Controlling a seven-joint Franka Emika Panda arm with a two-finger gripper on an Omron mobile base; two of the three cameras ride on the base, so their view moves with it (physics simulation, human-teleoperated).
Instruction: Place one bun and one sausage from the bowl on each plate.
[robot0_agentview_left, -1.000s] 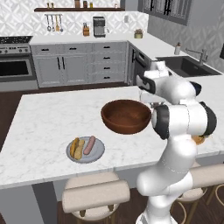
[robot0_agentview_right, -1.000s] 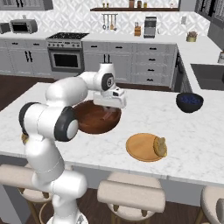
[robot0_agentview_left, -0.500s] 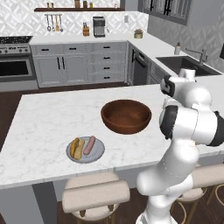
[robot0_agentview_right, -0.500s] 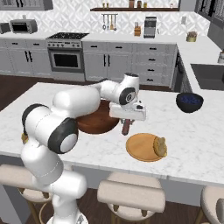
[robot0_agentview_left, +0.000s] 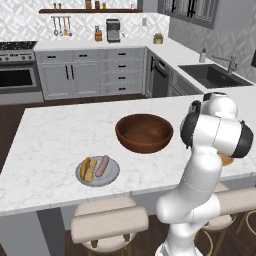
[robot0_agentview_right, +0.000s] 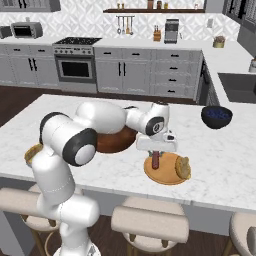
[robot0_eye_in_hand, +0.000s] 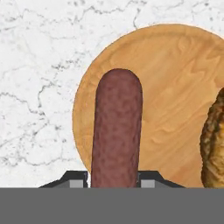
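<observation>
Over the marble counter (robot0_agentview_right: 100, 165), fingers (robot0_eye_in_hand: 74, 179) grip a dark-red sausage (robot0_eye_in_hand: 116, 131).

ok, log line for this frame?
gripper: shut on sausage | over orange plate, bun there | grey plate: filled | bowl

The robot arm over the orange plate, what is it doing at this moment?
The gripper holds a sausage level over the orange-tan plate, where a bun already lies. The grey-blue plate already has its bun and sausage. The large brown bowl looks empty.
</observation>
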